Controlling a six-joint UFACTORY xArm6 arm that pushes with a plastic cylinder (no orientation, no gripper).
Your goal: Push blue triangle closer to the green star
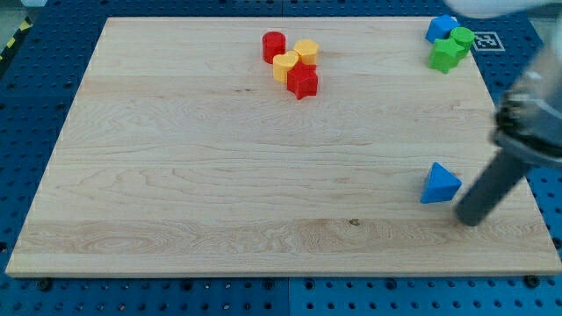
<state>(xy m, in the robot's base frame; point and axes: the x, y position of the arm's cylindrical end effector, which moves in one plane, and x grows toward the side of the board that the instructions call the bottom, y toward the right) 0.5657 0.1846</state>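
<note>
Pale wood board (219,175) on blue perforated bench (35,79), bright even light

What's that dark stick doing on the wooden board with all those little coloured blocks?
It belongs to a robot arm. My tip sits near the view's bottom right, just to the right of the blue triangle and slightly below it, with a small gap between them. The green star lies far up at the view's top right, beside another green block and a blue block. The triangle has a long way to go.
</note>
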